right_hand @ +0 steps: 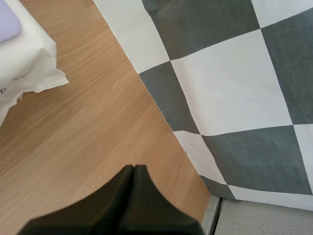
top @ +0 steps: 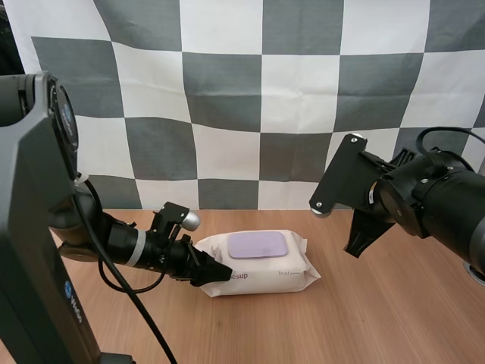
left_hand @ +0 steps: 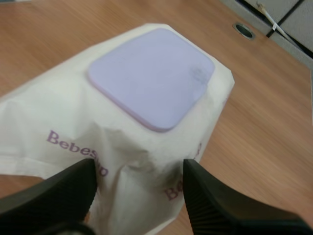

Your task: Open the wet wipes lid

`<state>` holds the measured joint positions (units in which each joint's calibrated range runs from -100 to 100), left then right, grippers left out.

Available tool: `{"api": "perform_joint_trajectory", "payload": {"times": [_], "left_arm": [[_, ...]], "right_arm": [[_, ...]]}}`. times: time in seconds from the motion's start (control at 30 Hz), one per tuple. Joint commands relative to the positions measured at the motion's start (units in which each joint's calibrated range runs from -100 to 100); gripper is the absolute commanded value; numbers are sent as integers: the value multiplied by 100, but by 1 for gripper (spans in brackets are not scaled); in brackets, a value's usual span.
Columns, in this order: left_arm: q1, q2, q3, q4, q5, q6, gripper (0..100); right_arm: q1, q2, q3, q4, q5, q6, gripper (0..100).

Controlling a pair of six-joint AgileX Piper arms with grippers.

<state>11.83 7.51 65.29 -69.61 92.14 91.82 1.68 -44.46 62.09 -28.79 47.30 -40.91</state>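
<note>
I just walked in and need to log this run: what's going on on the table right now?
The left gripper pinches the left end of the pack of wet wipes, which lies on the table; the wrapper is bunched between its fingers. The lilac lid on top lies flat and closed. The right gripper, shut on nothing, hangs above the table to the right of the pack, not touching it.

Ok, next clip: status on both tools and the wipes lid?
Left tool pinching one end of the wet wipes pack. Right tool shut on nothing, raised past the other end. Lid flat, not yet opened. Nothing blocking it.
</note>
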Motion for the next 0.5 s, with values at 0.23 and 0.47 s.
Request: {"api": "perform_joint_trajectory", "payload": {"times": [0.23, 0.47], "left_arm": [[-279, 2, 0, -43, -762, -53, 82], [-279, 2, 0, -43, -817, -53, 20]], "right_arm": [[0, -4, 2, -27, 18, -4, 0], [0, -4, 2, -27, 18, -4, 0]]}}
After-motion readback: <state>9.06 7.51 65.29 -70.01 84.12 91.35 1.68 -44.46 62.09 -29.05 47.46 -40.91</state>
